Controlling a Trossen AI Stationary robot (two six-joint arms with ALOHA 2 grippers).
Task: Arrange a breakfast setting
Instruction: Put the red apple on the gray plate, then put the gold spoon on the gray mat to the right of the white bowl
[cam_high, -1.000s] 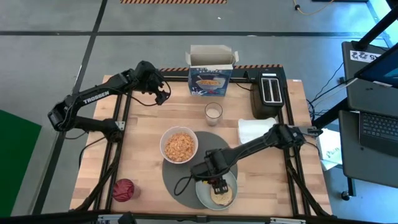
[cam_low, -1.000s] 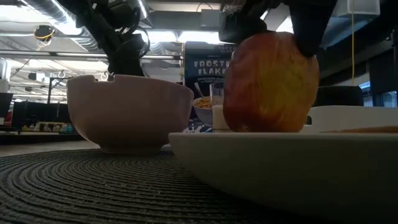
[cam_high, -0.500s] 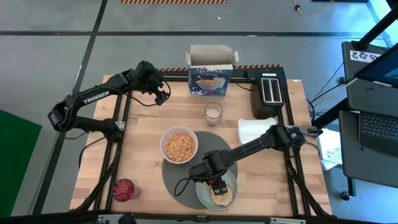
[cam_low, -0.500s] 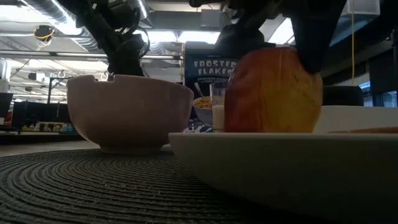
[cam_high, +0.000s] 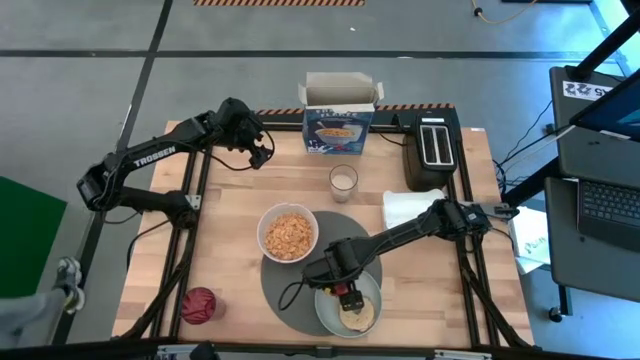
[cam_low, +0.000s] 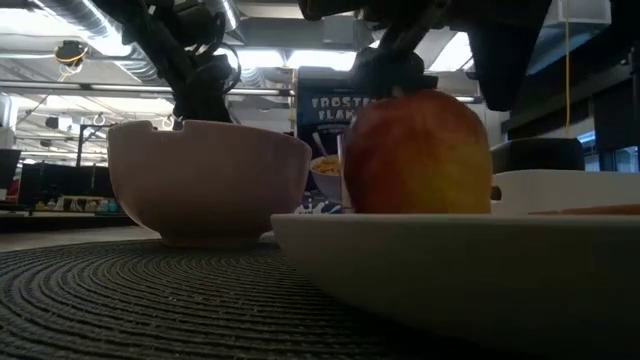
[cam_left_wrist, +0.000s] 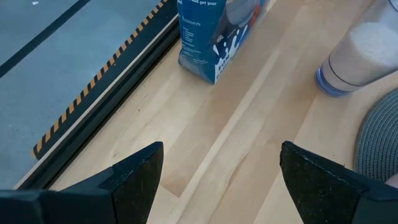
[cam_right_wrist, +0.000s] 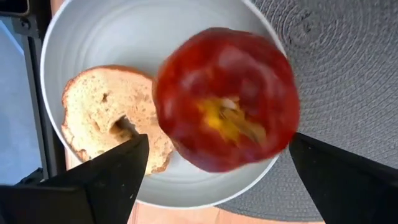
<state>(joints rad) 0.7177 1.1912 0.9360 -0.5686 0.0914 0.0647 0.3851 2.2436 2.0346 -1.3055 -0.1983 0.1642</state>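
A red apple (cam_right_wrist: 224, 99) sits on the pale-green plate (cam_right_wrist: 124, 37) beside the bagel half (cam_right_wrist: 106, 112); it also shows in the low view (cam_low: 415, 150). The plate (cam_high: 325, 312) lies on the near right part of the round dark-grey mat (cam_high: 285, 295). The white bowl (cam_high: 288, 232), with cereal in it, stands on the mat's far part. My right gripper (cam_high: 345, 292) hangs open over the apple, one finger on either side (cam_right_wrist: 219, 146). My left gripper (cam_high: 262, 150) is open and empty at the far left, near the blue cereal box (cam_high: 339, 128) and the glass of milk (cam_high: 343, 182). The spoon is out of view.
A black toaster (cam_high: 432, 150) stands at the far right, with a white tray (cam_high: 410, 208) in front of it. A dark-red round object (cam_high: 200, 305) lies at the near left corner. Bare wood shows left of the bowl.
My right gripper has opened and let go of the apple. The apple has sunk onto the plate and shifted a little toward the table's left.
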